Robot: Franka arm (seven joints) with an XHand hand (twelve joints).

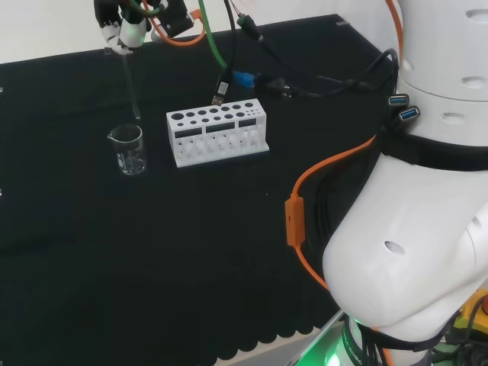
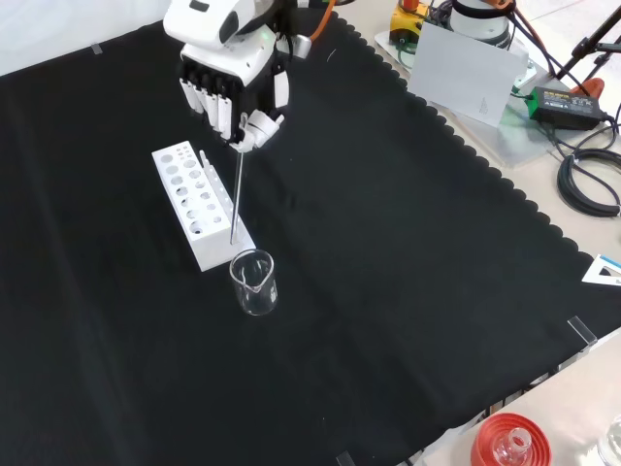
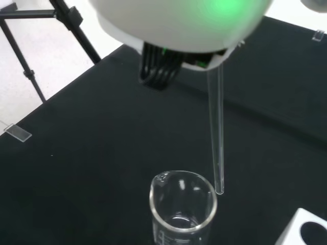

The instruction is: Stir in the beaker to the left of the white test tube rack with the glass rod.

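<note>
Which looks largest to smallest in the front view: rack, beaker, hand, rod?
1. Hand, though it is higher, nearer the camera, so unsure against the rack.
2. Rack.
3. Beaker.
4. Rod: long like the rack, but far thinner.

The front view's bottom edge cuts off a red ribbed stand (image 2: 510, 445) and its clear flask (image 2: 511, 444).

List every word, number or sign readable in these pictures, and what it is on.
None can be read.
Clear glass beaker: faint white marks on its wall, too blurred to read.
White test tube rack: no print visible.
Thin glass rod, held in the hand: unmarked.
</note>
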